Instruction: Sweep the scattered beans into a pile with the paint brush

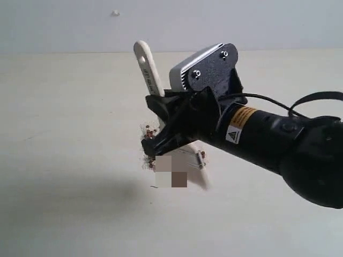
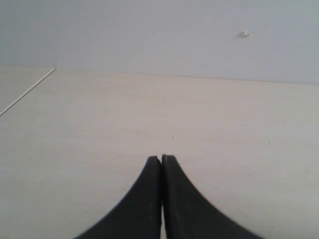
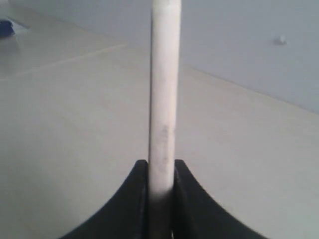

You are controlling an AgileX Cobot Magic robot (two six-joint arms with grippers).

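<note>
- A pale table (image 1: 64, 203) ran back to a plain grey wall (image 1: 53, 21), and a small white nub (image 1: 115, 13) sat on that wall.
- The right arm (image 1: 278, 144) lay across mid-table, covering much of the brush head; a blurred patch hid the bristles.
- The right gripper (image 3: 161, 165) was clamped on the brush (image 1: 149, 69) handle, which leaned up and back.
- The beans (image 1: 148, 133) lay bunched beside the brush head, mid-table.
- The left gripper (image 2: 161, 160) was pressed closed, holding nothing.

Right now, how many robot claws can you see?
2. The right gripper is shut on the paint brush handle, by the beans. The left gripper is shut and holds nothing, over the table.
</note>
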